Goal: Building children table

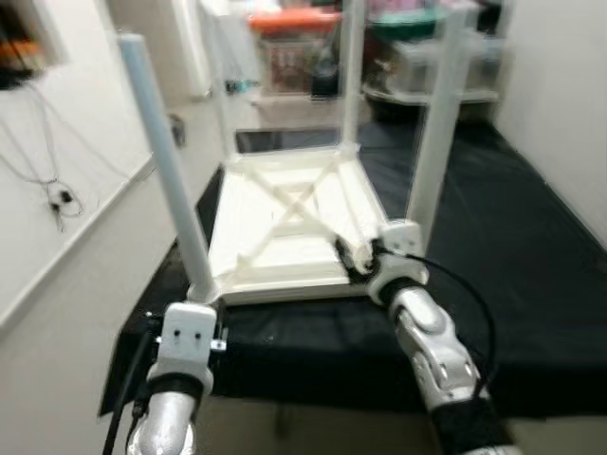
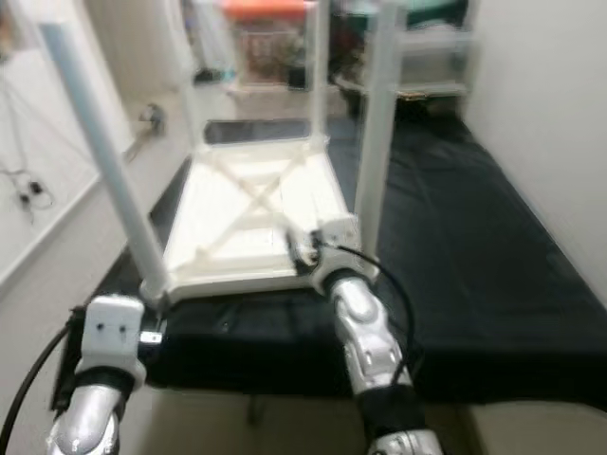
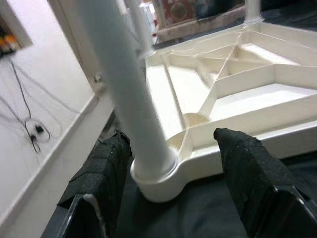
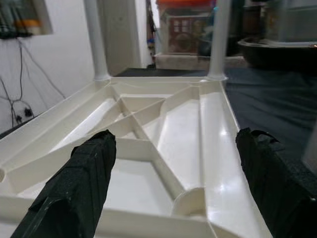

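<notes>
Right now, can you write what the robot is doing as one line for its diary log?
table: upside down on black mat, legs up | left gripper: open around near-left leg | right gripper: open at near-right corner

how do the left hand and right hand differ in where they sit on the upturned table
The left hand sits at the near-left corner, its fingers either side of the near-left leg. The right hand is at the near-right corner, over the ribbed underside of the table, beside the near-right leg. Both are open.

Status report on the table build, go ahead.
Left gripper open, straddling the near-left leg at its socket. Right gripper open at the near-right corner. White table upside down on black mat, four legs up. Nothing blocking.
</notes>
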### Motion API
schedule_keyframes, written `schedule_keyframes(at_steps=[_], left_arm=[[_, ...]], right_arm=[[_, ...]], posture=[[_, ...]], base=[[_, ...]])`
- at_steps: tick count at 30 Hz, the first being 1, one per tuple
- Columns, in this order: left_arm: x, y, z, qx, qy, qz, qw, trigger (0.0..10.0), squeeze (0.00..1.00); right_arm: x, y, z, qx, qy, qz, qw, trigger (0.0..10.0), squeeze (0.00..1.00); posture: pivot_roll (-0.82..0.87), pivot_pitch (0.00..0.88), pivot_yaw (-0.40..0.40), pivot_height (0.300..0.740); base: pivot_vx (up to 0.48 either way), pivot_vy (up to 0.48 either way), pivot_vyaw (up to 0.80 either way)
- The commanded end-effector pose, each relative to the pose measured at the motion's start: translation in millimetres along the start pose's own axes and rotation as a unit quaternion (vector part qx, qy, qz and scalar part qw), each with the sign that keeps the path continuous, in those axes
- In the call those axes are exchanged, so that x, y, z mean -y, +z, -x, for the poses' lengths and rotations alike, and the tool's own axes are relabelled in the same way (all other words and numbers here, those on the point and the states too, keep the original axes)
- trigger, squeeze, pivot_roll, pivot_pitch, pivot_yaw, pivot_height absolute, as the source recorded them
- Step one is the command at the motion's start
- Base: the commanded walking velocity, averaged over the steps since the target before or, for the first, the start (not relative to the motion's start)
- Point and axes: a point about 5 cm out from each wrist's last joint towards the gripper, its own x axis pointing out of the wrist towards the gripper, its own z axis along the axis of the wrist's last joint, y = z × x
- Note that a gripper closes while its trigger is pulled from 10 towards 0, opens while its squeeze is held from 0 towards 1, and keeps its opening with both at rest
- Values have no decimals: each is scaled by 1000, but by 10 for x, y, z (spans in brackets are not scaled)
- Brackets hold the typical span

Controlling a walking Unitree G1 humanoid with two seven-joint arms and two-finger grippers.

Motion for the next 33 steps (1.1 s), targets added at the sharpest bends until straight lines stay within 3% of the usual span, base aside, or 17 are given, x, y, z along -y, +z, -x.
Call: schedule_keyframes(at_steps=[1, 9, 13, 19, 20, 23, 29, 33], left_arm=[[-37, -68, 26, -16, 6, -3, 1000, 10000, 0], [-31, -69, 26, -15, 7, -6, 1000, 10000, 0], [-30, -78, 24, -18, 8, -8, 1000, 10000, 0], [-59, -77, 49, -17, 7, -10, 1000, 10000, 0], [-86, -121, 91, -25, 3, -9, 1000, 10000, 0], [-91, -158, 130, -32, -2, -11, 999, 10000, 0], [-69, -227, 217, -37, -30, -40, 998, 10000, 0], [-71, -224, 206, -36, -30, -43, 998, 10000, 0]], right_arm=[[-124, -32, -7, -3, 20, -7, 1000, 10000, 0], [-181, -93, 36, -12, 46, -12, 999, 10000, 0], [-276, -141, 129, -10, 97, -30, 995, 10000, 0], [-127, -155, 272, 3, 114, -13, 993, 10000, 0], [15, -208, 393, -8, 107, 7, 994, 10000, 0], [95, -241, 471, -20, 99, 13, 995, 10000, 0], [414, -223, 686, -35, 0, 34, 999, 10000, 0], [444, -206, 711, -30, -17, 30, 999, 10000, 0]], posture=[[-22, 0, -6, 740], [-22, 0, -6, 740], [-19, 0, -10, 740], [-17, 0, -14, 740], [-24, 0, -11, 740], [-27, 0, -10, 740], [-22, 0, -3, 740], [-26, 0, -1, 740]], base=[[0, 0, 0], [0, 0, -600], [0, 0, -789], [0, 0, -681], [0, 0, -544], [0, 0, -615], [41, -104, -257], [246, -382, 0]])
